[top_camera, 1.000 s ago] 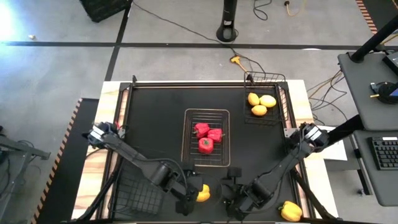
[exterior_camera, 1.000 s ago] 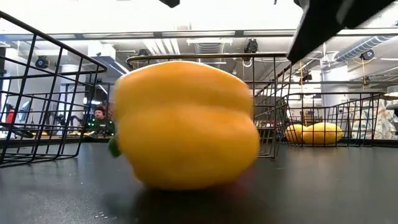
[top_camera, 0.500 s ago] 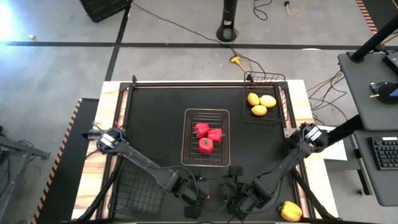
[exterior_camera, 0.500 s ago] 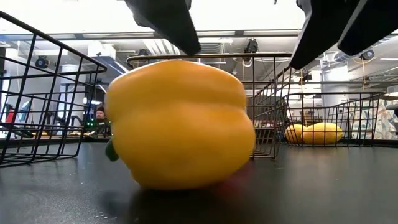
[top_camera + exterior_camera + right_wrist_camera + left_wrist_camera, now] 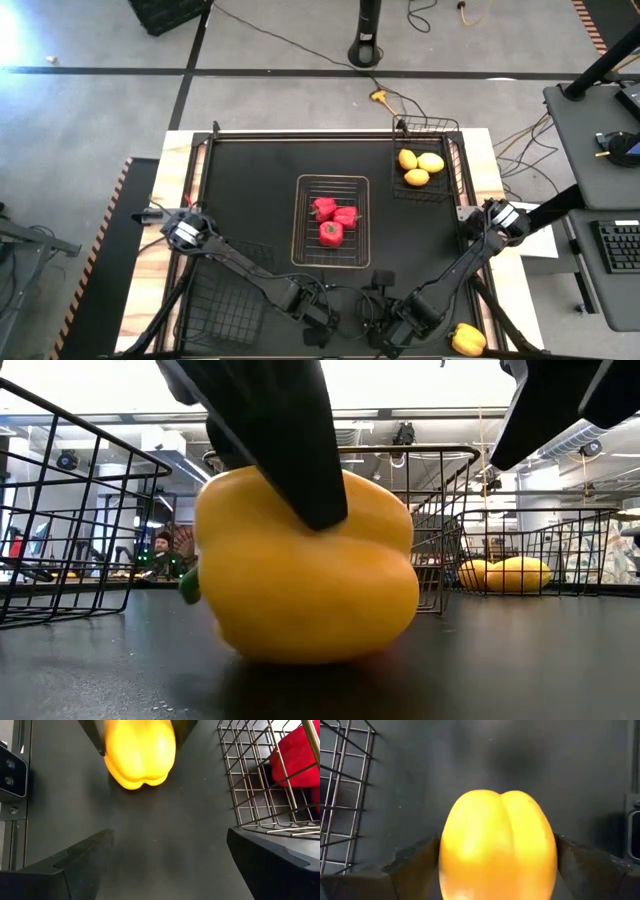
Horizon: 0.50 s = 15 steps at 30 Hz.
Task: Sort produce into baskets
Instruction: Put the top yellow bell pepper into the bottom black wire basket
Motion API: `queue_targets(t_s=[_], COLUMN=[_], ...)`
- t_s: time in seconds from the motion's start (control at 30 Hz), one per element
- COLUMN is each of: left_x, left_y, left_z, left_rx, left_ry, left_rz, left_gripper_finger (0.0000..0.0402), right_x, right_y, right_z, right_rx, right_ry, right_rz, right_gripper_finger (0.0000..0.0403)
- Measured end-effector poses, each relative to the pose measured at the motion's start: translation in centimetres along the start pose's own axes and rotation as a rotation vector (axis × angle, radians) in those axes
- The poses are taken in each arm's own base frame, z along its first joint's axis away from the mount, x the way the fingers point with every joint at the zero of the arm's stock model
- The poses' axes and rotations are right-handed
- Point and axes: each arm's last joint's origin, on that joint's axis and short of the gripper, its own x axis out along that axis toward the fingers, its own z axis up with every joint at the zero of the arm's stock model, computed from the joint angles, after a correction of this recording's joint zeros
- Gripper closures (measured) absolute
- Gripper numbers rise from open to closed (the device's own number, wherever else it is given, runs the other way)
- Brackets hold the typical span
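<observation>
Black table (image 5: pixel 250 190) seen from above: left end effector (image 5: pixel 318 322) at the near edge. Low view: yellow bell pepper (image 5: pixel 305 575) resting on the table. Left wrist view: open fingers (image 5: pixel 415 865) straddling it. Right end effector (image 5: pixel 165 865) open nearby.

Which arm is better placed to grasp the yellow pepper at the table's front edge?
Left. The left end effector is open with a finger on each side of the yellow pepper. The right end effector is also open, but the pepper lies ahead of it, outside its fingers.
</observation>
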Motion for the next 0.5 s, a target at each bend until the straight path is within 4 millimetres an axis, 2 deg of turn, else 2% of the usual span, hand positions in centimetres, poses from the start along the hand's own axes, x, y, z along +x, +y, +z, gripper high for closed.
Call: queue_targets(t_s=[0.2, 0.5], left_x=[0.8, 1.3], left_y=[0.2, 0.4], left_z=[0.0, 0.3], left_rx=[0.003, 0.034], left_ry=[0.012, -0.001], left_rz=[0.011, 0.007], left_gripper_finger=[0.0049, 0.0088], right_x=[0.0, 0.0], right_y=[0.0, 0.0], right_z=[0.0, 0.0], right_rx=[0.026, 0.042], right_ry=[-0.001, 0.002], right_rz=[0.002, 0.009], right_gripper_finger=[0.0021, 0.0021])
